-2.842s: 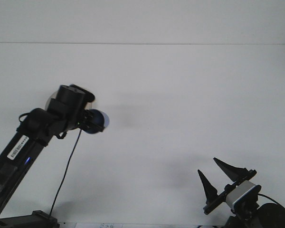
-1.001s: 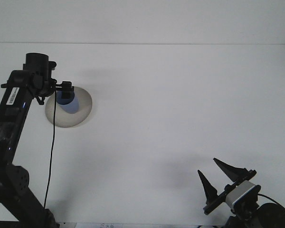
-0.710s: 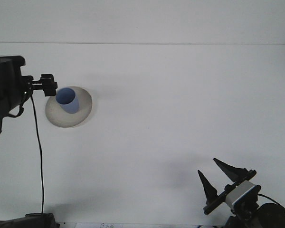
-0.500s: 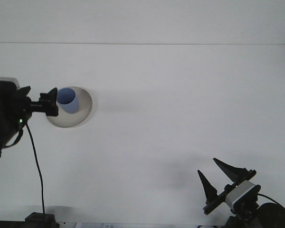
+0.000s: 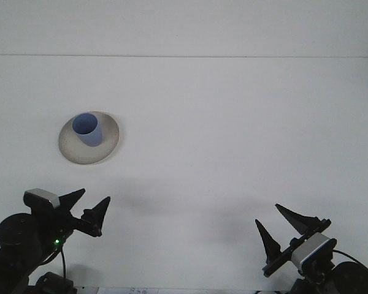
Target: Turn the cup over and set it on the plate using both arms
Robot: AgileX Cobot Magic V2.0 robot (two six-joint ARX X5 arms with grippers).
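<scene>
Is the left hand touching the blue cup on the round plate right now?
Apart. The front view shows the left hand open and low near the table edge, with bare table between it and the blue cup on the round plate.

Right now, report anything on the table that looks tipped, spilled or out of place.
Nothing stands out. The blue cup stands upright, mouth up, on the plate, near its middle. No spill shows on the white table. The left claw and right claw are both open, low and clear of it.

White table [image 5: 233,135], plain and matte, pale wall [image 5: 184,27] behind its far edge
</scene>
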